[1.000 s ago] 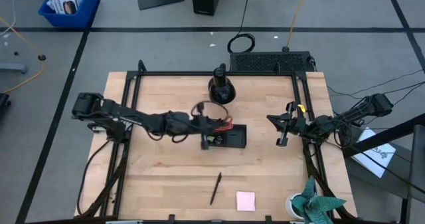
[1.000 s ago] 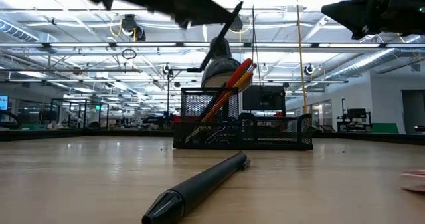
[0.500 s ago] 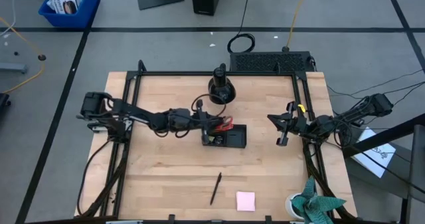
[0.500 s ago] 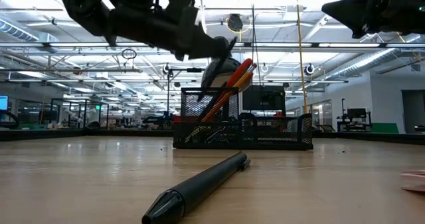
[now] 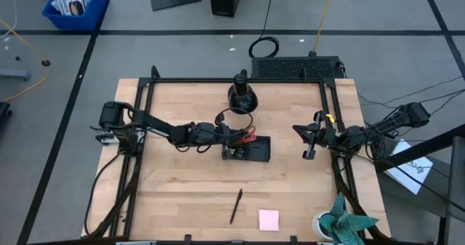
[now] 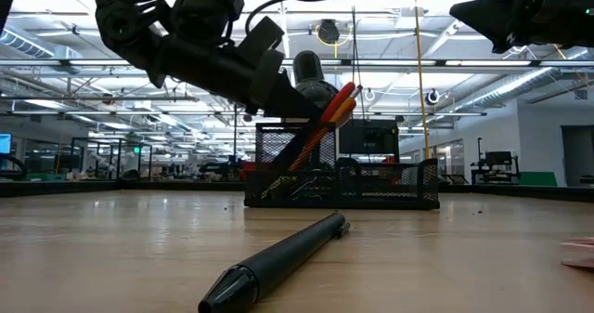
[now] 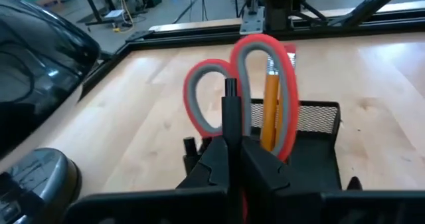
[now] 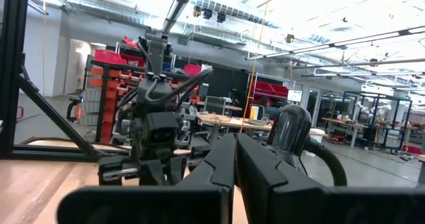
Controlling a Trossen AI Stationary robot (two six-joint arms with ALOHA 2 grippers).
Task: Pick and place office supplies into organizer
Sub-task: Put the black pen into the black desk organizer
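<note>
The left end effector (image 5: 227,136), fingers together on a slim black pen (image 7: 230,114), hangs over the far-left end of the small black mesh organizer tray (image 5: 248,150). Best keep the pen upright and lower it beside the red-handled scissors (image 7: 249,84) and orange pencil (image 7: 271,111), clear of the rim. The right end effector (image 5: 309,145), fingers together and empty, waits well right. Another black pen (image 5: 236,206) and a pink square sticky-note pad (image 5: 269,219) lie on open wooden worktop (image 5: 182,194).

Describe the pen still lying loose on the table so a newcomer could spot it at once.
Start from the black mesh organizer in the middle of the wooden table, then look toward the table's near edge. The black pen lies flat there, alone on bare wood. The pink sticky-note pad beside it is square and bright; the pen is thin and dark.
</note>
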